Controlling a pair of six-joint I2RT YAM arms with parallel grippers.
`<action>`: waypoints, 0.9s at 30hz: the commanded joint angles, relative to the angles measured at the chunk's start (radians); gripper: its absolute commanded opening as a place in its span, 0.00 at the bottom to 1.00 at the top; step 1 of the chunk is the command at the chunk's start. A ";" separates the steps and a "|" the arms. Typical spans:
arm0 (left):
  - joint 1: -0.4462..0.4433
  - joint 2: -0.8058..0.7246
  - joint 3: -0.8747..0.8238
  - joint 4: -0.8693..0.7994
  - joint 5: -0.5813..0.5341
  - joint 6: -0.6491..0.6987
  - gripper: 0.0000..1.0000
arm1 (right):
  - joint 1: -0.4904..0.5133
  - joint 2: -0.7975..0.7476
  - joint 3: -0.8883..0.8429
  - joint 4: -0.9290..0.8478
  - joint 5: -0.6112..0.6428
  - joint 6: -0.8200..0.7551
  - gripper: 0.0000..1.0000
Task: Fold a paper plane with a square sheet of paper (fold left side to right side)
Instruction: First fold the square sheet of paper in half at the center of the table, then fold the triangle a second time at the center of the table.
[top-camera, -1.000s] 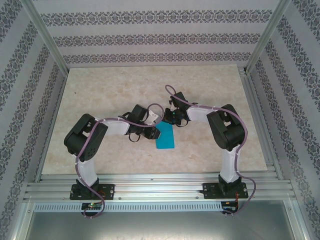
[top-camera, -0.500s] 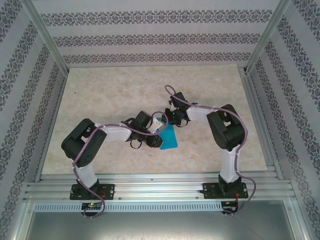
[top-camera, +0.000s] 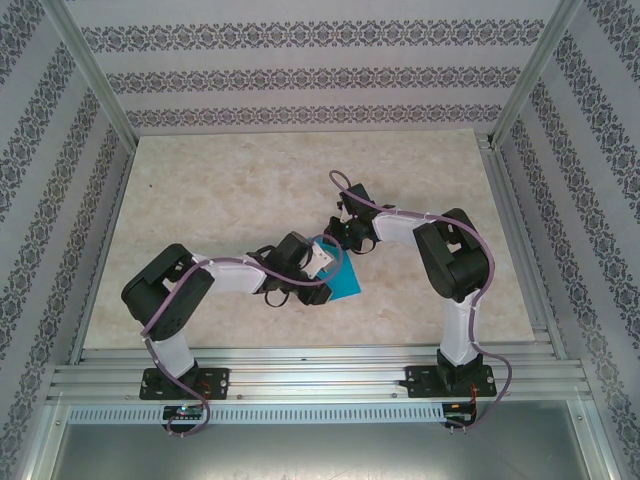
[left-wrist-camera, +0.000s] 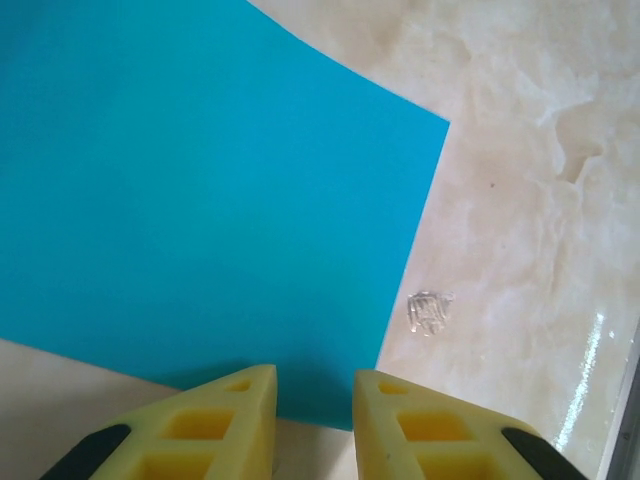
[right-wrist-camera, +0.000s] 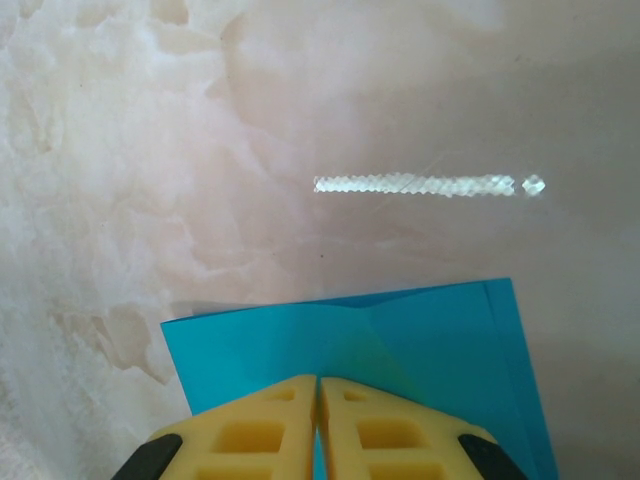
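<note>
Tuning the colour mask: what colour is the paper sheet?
The paper sheet is plain bright turquoise-blue, no print; shows best in the left wrist view.

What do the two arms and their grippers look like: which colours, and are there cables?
The left arm and right arm have white links between bulky black joints. A purple cable runs along each. The left gripper and right gripper have yellow wedge-shaped fingers with hollow cells.

Top camera looks down from behind; 2 wrist cameras sit close above the pale marbled surface (top-camera: 220, 190), sharing the thin turquoise-blue paper sheet (top-camera: 343, 279).
</note>
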 joint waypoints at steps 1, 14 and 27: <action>-0.065 -0.001 -0.036 -0.055 0.050 -0.037 0.27 | 0.003 0.057 -0.005 -0.047 0.063 -0.021 0.11; -0.085 -0.113 -0.145 0.025 0.096 -0.105 0.30 | 0.004 0.029 0.007 -0.029 0.042 -0.021 0.12; 0.225 -0.250 -0.038 0.072 0.113 -0.359 0.42 | -0.034 -0.274 -0.023 -0.118 0.055 -0.085 0.41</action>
